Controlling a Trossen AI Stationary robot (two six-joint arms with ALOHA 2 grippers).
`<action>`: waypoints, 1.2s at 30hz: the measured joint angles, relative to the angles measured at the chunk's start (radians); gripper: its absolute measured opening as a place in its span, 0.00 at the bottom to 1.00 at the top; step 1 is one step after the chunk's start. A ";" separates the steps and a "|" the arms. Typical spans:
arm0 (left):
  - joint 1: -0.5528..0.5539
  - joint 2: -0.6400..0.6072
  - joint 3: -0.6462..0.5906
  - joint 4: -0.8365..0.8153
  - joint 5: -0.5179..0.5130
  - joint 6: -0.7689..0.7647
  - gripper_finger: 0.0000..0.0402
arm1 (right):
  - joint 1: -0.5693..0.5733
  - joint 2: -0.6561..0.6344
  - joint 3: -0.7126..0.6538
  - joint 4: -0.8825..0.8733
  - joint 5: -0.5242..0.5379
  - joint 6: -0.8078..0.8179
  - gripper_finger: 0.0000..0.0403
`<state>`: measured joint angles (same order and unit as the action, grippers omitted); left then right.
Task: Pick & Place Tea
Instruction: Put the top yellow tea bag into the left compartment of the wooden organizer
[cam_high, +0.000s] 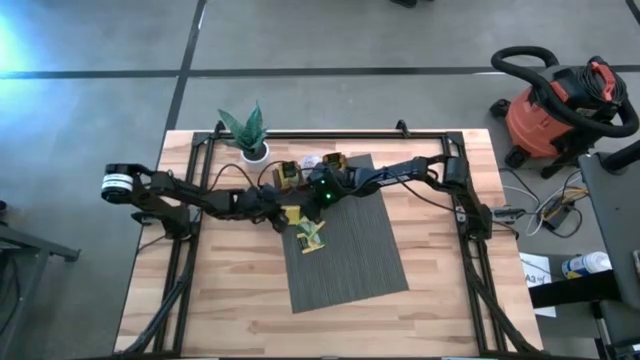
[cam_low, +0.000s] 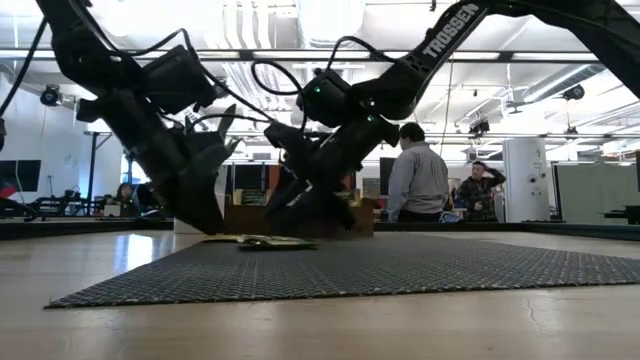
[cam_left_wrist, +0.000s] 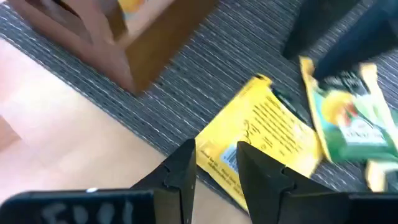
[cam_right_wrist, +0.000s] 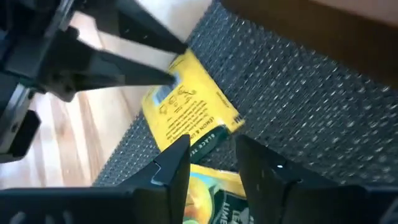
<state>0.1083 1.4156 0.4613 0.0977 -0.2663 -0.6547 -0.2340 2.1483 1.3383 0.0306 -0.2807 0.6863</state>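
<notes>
Both tools meet at one yellow sachet (cam_left_wrist: 261, 140) lying near the grey mat (cam_high: 350, 250)'s edge: the left tool (cam_left_wrist: 214, 165) and right tool (cam_right_wrist: 211, 155) each straddle it, unclenched, grasping nothing. Next, probably one tool must clench, the other yield

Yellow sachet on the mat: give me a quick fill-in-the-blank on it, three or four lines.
1. The yellow sachet lies on the grey ____.
2. It sits at the mat's edge nearest the ____ arm.
3. Next to it lies a ____ sachet.
4. The left gripper and right gripper both have their fingers ____.

Missing words: mat; left; green; open
</notes>
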 joint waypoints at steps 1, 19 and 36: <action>-0.005 -0.008 -0.003 -0.003 0.011 0.000 0.27 | -0.001 0.002 0.010 -0.021 0.003 -0.005 0.32; -0.032 0.142 0.015 0.137 0.083 -0.022 0.27 | 0.010 0.020 0.032 -0.120 -0.055 0.017 0.36; -0.032 0.161 0.011 0.250 0.057 -0.063 0.27 | 0.039 0.016 0.061 -0.169 -0.117 0.036 0.33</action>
<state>0.0765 1.5771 0.4721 0.3473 -0.2090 -0.7173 -0.1952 2.1640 1.3995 -0.1389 -0.3975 0.7227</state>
